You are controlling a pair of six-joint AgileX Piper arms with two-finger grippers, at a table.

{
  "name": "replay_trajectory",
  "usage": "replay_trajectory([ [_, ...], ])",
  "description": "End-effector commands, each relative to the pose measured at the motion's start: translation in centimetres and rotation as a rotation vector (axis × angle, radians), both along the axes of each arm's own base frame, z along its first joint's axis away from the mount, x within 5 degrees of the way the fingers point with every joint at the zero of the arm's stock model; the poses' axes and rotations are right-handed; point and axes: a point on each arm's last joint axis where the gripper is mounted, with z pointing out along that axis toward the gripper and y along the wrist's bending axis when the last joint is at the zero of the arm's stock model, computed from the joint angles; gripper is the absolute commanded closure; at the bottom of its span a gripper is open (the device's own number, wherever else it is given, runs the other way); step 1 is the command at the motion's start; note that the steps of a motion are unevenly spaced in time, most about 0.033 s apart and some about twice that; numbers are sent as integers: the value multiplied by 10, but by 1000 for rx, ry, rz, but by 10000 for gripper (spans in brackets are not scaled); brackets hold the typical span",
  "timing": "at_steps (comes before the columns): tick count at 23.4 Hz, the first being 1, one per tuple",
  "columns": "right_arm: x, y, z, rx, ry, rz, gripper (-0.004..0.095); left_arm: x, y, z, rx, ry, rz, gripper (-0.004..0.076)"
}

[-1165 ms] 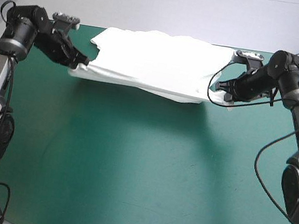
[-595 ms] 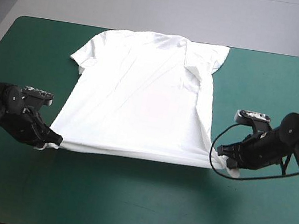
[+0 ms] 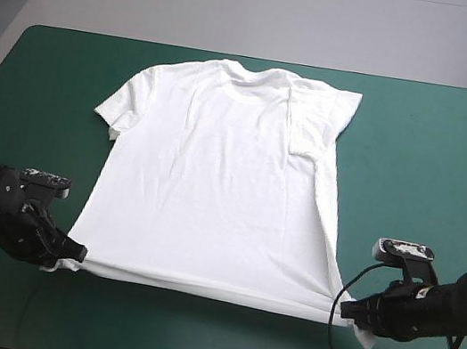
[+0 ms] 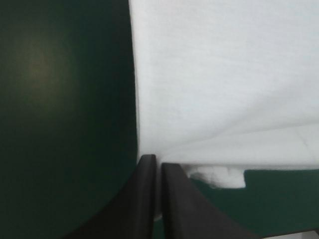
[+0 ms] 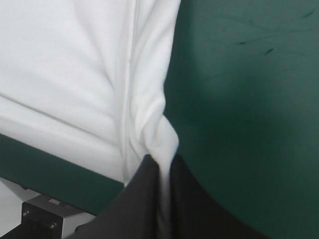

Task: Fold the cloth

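The T-shirt (image 3: 223, 182), bunched just before, now lies spread flat, the left gripper (image 3: 75, 251) and right gripper (image 3: 348, 309) each clamped on its hem corners, so folding can likely begin.

Both my arms sit low by the tabletop's (image 3: 203, 345) near edge. Left claw (image 3: 73, 251): fingers pinched together on a T-shirt (image 3: 213, 189) hem corner. Right claw (image 3: 352, 311): same on the other corner. Claws point mostly down at the table.
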Motion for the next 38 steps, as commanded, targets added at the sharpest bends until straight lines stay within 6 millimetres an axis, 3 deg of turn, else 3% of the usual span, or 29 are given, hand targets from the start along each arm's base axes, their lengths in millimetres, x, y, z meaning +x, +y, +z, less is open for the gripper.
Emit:
replay_trajectory([
  [1, 0, -12, 5, -112, -51, -1, 884, -8, 10, 0, 94, 41, -9, 685],
  [3, 0, -12, 5, -115, -54, 7, 778, -9, 7, -1, 60, 44, -19, 631],
  [8, 0, -12, 5, -108, -57, 5, 325, -9, 5, -1, 43, 43, -17, 377],
  [11, 1, -12, 5, -108, -66, 2, 216, -9, 5, -1, 41, 43, -17, 217],
  [14, 2, -12, 6, -108, -72, 0, 224, -9, 4, -1, 26, 42, -14, 137],
  [18, 7, -11, 9, -98, -107, -11, 237, 4, 4, 4, 25, -94, 5, 138],
  [22, 27, -10, 35, -90, -183, -19, 237, 31, 5, 44, 34, -367, 20, 139],
  [24, 45, -7, 52, -71, -220, -24, 237, 52, 6, 76, 38, -501, 24, 139],
  [26, 59, -5, 59, -48, -230, -29, 257, 74, 6, 96, 32, -559, 27, 139],
  [28, 73, -3, 63, -37, -244, -30, 303, 99, 6, 101, 18, -563, 31, 140],
  [30, 84, -1, 63, -22, -247, -31, 324, 124, 3, 95, -39, -551, 43, 157],
  [34, 90, 0, 61, -18, -260, -28, 324, 149, 0, 75, -84, -535, 43, 177],
  [38, 93, 0, 61, -19, -261, -28, 324, 174, 1, 42, -78, -470, 32, 181],
])
